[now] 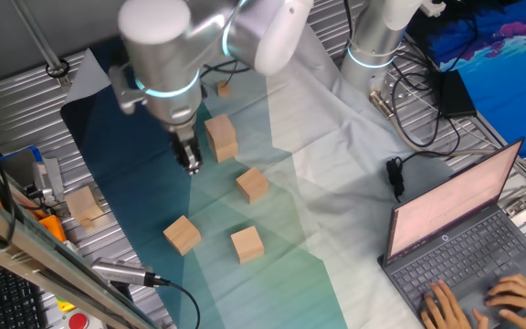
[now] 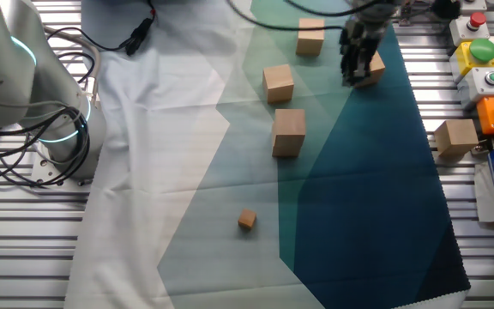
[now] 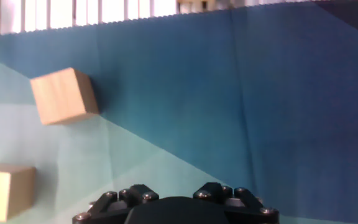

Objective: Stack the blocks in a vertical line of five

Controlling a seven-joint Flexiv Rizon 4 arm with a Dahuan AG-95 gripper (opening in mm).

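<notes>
The pincer (image 1: 191, 163) hangs over the dark-blue part of the cloth (image 1: 286, 265) on the bench (image 2: 24, 249); its fingertips are cut off in the hand view and blurred elsewhere, so I cannot tell how far it is open, and nothing seems held. A two-block stack (image 1: 221, 137) stands just beside it. Three single blocks (image 1: 253, 185) (image 1: 182, 235) (image 1: 247, 244) lie apart nearer the front; the other fixed view half hides one (image 2: 372, 70) behind the pincer.
</notes>
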